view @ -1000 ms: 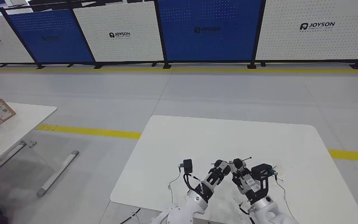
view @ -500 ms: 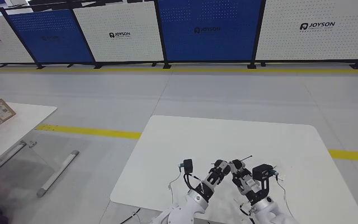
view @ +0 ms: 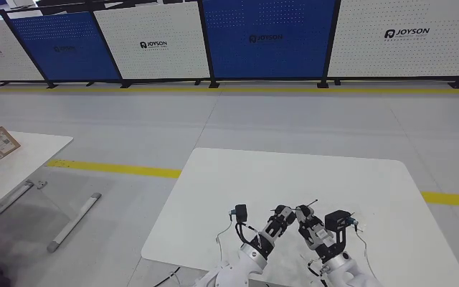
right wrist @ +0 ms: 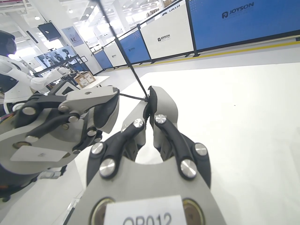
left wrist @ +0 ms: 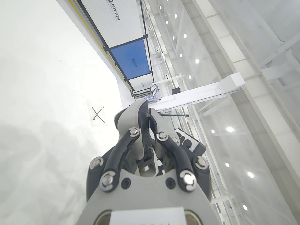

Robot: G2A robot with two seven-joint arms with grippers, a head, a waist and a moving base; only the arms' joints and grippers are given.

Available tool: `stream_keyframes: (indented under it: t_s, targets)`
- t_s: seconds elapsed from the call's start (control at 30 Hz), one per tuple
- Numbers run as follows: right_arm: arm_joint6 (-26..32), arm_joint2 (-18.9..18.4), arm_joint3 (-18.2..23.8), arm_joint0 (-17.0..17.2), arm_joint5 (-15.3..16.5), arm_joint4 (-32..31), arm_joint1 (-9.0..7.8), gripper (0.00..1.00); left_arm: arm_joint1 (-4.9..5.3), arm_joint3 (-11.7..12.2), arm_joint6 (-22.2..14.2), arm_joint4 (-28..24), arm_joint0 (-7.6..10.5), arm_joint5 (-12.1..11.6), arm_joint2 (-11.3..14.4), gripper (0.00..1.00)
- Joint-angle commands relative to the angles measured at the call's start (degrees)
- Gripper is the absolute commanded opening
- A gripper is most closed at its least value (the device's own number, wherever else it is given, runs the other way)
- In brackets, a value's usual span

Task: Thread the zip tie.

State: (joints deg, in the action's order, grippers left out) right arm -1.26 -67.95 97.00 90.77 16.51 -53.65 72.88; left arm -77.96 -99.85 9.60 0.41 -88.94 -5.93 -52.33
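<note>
The right gripper (right wrist: 150, 95), pinching the zip tie (right wrist: 115, 36), has edged toward the left gripper (left wrist: 147, 114), also clamped on it, low over the near edge of the table (view: 287, 172), so the ends seem nearly lined up for threading.

Logo print on fence panels (view: 407, 50); cut-off label (right wrist: 146, 214) on right hand (right wrist: 149, 94) base.

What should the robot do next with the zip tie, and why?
Probably curl the zip tie a little, to aim its free end back. The left gripper and right gripper both pinch it, and it forms no loop yet.
</note>
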Motion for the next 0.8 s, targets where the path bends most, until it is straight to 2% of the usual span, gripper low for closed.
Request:
stream_keyframes:
  t_s: [0.0, 0.77]
  targets:
    - [-0.01, -0.03, -0.08, -0.04, 0.0, 0.1, -0.01, 0.0, -0.02, 0.01, 0.05, -0.04, 0.0, -0.04, -0.01, 0.0]
    - [1.66, 1.52, -1.11, -1.32, -1.09, -1.79, 0.06, 0.0, 0.02, -1.96, -0.79, -0.79, -1.24, -3.91, -0.01, 0.0]
